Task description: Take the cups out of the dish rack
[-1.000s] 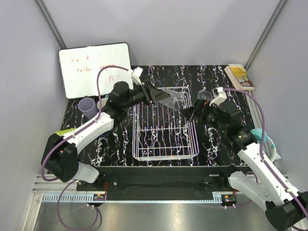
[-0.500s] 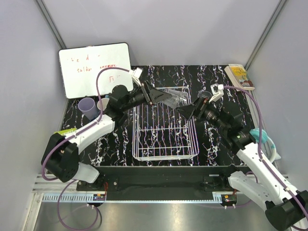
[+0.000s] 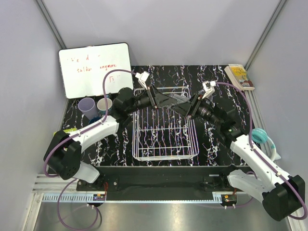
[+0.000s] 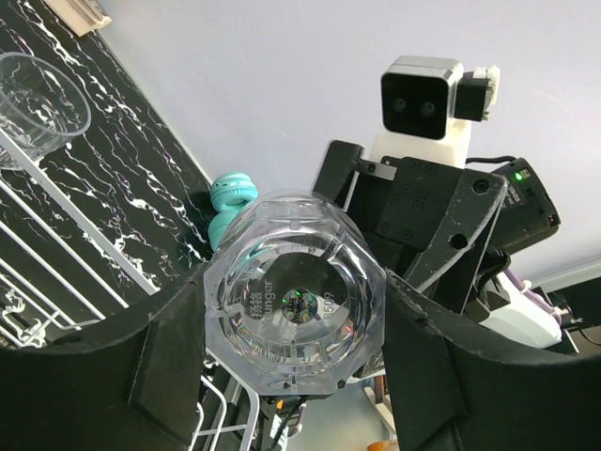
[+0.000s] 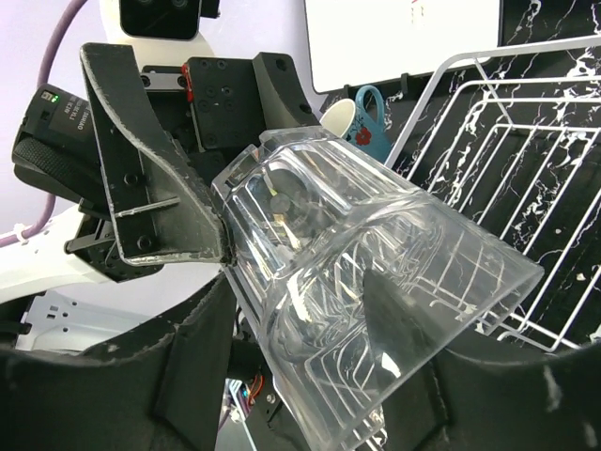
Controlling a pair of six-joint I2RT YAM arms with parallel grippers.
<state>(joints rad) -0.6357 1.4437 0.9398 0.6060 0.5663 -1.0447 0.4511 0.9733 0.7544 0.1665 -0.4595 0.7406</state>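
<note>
A clear faceted glass (image 3: 176,99) hangs on its side above the far end of the white wire dish rack (image 3: 166,144). My left gripper (image 3: 167,100) is shut on its base end, which faces the left wrist view (image 4: 293,310). My right gripper (image 3: 186,107) is at its mouth end (image 5: 376,282), jaws apart: one finger (image 5: 188,376) lies beside the wall and the other shows through the glass. A second clear glass (image 4: 38,94) stands on the table beyond the rack. A lavender tumbler (image 3: 87,107) and a blue mug (image 3: 103,104) stand left of the rack. A teal-and-white object (image 3: 260,137) sits at the right.
A whiteboard (image 3: 94,70) leans at the back left. A book (image 3: 239,76) lies at the back right corner. A yellow-green object (image 3: 65,131) lies at the table's left edge. Grey walls close in on both sides.
My right arm has swung left and forward until its jaws reach the glass's mouth end. My left arm has stretched a little to the right, still holding the glass.
</note>
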